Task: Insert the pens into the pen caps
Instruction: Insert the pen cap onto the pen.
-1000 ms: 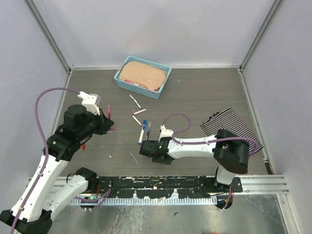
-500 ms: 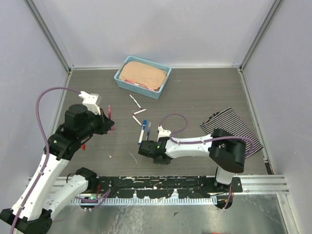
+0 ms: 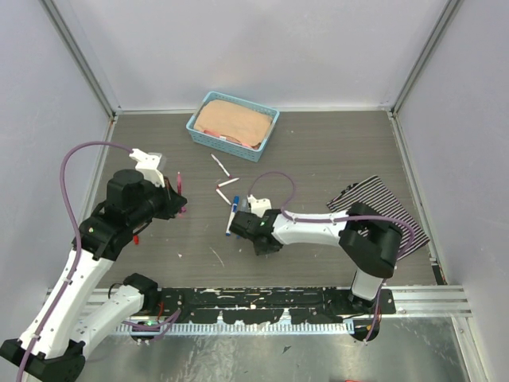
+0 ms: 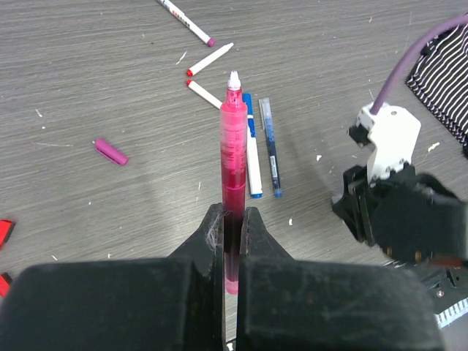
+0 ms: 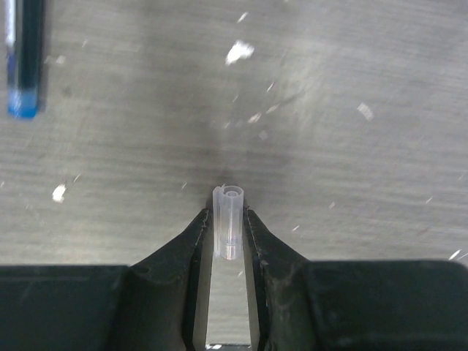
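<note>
My left gripper (image 4: 232,219) is shut on a pink pen (image 4: 233,142), which sticks forward with its white tip bare. In the top view that gripper (image 3: 176,204) hangs over the table's left side. My right gripper (image 5: 229,213) is low over the table, its jaws shut against both sides of a small clear pen cap (image 5: 229,216). It sits (image 3: 243,227) just near of two blue pens (image 3: 234,213) lying side by side. A magenta pen cap (image 4: 111,151) lies loose on the table. Three thin white pens (image 4: 210,59) lie farther back.
A blue basket (image 3: 203,134) with a tan cloth stands at the back. A striped cloth (image 3: 380,205) lies at the right. Small red pieces (image 4: 4,232) lie at the left. White specks dot the wood table.
The right gripper has moved away from the arm bases toward the blue pens, and its jaws have narrowed onto the clear cap. The left arm with the pink pen has barely moved.
</note>
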Robot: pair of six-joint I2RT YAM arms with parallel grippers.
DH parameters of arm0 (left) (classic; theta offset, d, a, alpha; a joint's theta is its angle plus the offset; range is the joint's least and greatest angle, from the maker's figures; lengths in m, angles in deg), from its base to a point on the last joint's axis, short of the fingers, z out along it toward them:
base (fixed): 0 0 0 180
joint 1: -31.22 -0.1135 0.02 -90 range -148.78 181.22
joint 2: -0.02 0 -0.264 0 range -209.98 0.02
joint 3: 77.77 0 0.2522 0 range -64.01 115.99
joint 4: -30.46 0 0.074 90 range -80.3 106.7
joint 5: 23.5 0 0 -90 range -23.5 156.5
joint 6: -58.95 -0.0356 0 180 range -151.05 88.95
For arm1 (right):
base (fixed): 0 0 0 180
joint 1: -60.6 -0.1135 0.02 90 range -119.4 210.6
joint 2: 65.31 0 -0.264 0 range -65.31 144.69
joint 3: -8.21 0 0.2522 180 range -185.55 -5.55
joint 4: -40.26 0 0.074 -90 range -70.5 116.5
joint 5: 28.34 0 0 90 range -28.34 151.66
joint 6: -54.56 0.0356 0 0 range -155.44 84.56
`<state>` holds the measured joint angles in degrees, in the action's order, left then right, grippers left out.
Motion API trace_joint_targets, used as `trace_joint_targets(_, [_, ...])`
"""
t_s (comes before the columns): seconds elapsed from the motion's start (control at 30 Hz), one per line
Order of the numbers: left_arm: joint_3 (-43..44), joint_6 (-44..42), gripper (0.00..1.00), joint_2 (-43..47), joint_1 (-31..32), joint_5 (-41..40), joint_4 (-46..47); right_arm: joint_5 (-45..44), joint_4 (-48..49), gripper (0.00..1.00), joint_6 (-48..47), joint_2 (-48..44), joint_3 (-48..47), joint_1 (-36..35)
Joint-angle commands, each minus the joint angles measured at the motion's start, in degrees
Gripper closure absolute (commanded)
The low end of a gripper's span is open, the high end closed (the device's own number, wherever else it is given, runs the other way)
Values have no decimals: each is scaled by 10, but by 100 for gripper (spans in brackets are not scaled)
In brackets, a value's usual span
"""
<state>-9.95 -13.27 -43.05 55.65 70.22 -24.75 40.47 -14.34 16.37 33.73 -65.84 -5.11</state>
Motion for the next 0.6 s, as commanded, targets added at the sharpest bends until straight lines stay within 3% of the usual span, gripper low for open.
trace_joint_targets(0.0, [5, -3, 100, -2, 1, 1, 17, 12, 45, 74, -108, -36, 10, 54])
trace_joint_targets(0.17, [8, -3, 100, -3, 2, 2, 16, 29, 65, 72, -134, -33, 12, 90])
trace_joint_targets(0.37, [11, -3, 100, -3, 1, 0, 13, 50, 50, 56, -123, -25, 11, 93])
trace_joint_targets(0.57, [15, 1, 100, -4, 2, 4, 14, 81, 42, 55, -105, -33, 23, 100])
